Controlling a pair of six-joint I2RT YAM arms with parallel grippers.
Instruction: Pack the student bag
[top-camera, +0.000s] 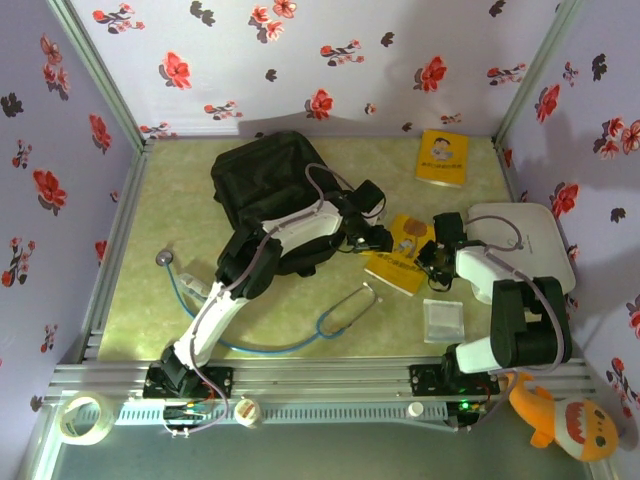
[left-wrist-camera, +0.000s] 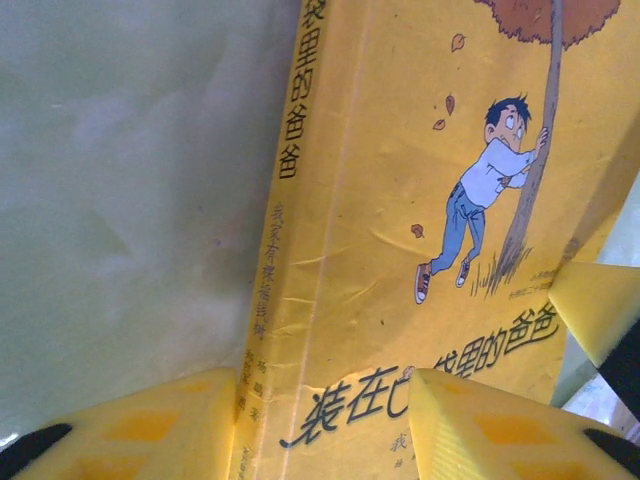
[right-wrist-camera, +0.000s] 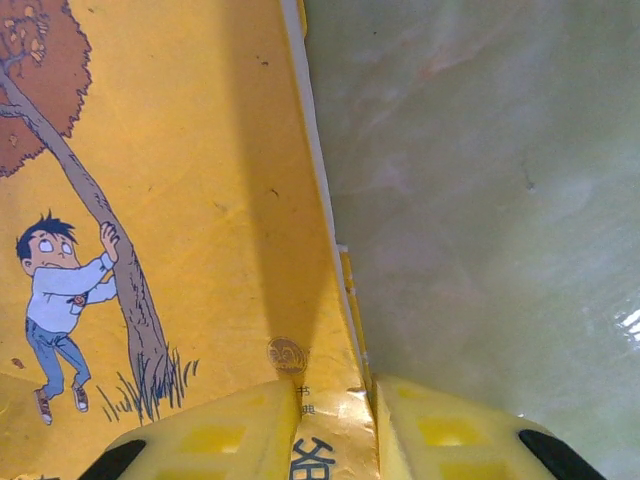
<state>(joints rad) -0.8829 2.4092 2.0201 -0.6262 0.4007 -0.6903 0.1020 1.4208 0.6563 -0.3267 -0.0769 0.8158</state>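
Note:
The student bag (top-camera: 268, 188), a big black backpack, lies at the back left of the table. A yellow book (top-camera: 398, 262) with a cartoon boy on its cover (left-wrist-camera: 420, 200) lies just right of the bag. My right gripper (top-camera: 432, 256) is shut on the book's open edge, and the cover is pinched between its yellow fingers (right-wrist-camera: 335, 400). From the bag side, my left gripper (top-camera: 378, 238) is at the book's spine with its jaws apart (left-wrist-camera: 322, 390). One of its fingers sits beside the spine on the table side, the other over the cover.
A second yellow book (top-camera: 442, 157) lies at the back right. A white rounded board (top-camera: 530, 232) sits under the right arm. A stethoscope (top-camera: 342, 310) and a small clear packet (top-camera: 442, 320) lie in front. Flowered walls close in three sides.

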